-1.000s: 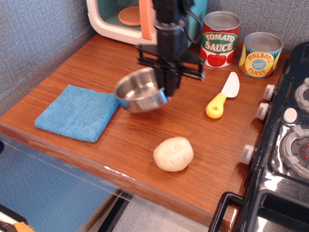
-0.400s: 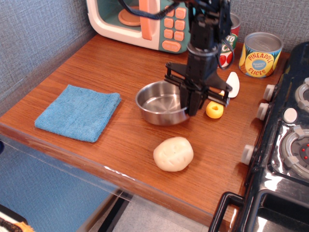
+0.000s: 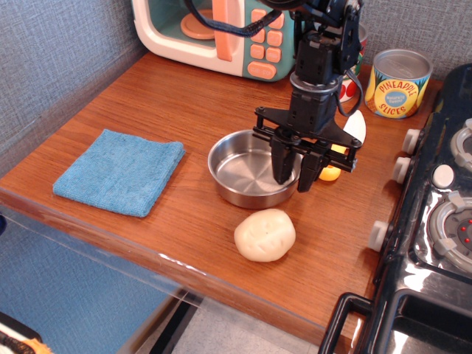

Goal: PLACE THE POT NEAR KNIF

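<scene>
Lying knif (image 3: 341,151), blade toward cans (image 3: 399,82).

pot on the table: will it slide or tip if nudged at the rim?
The pot looks shallow and wide, sitting flat, so it probably slides rather than tips. Its shiny steel on the smooth table likely offers little grip. The gripper straddles its right rim, so retracting could drag it.

Toy kitchen set-up on a wooden counter (image 3: 184,110); pastel toy microwave (image 3: 214,33) at far edge; black play stove (image 3: 435,221) at right; printed cans (image 3: 398,82) far right; grey fabric-textured walls.
</scene>
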Available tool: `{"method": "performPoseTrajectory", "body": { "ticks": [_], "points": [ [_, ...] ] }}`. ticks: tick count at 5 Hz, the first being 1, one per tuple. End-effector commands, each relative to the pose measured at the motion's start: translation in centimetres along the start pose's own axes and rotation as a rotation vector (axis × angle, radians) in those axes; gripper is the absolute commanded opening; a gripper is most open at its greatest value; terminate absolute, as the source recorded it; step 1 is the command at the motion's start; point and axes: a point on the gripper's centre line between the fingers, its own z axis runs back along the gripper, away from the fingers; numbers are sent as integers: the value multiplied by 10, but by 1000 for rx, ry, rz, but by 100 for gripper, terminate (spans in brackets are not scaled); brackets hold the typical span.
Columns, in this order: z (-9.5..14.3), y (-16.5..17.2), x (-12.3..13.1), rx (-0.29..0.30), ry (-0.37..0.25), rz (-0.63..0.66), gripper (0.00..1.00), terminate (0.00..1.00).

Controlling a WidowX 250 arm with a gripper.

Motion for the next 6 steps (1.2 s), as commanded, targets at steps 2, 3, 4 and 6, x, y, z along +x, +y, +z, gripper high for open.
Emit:
{"method": "performPoseTrajectory", "body": {
  "ticks": [2,3,4,6],
  "points": [
    [72,11,-12,-32,-227,33,100,0],
    [79,19,-18,-52,-259,53,100,0],
    [81,27,-19,-69,-238,47,100,0],
    [81,27,-19,-69,-238,47,100,100]
  ]
}}
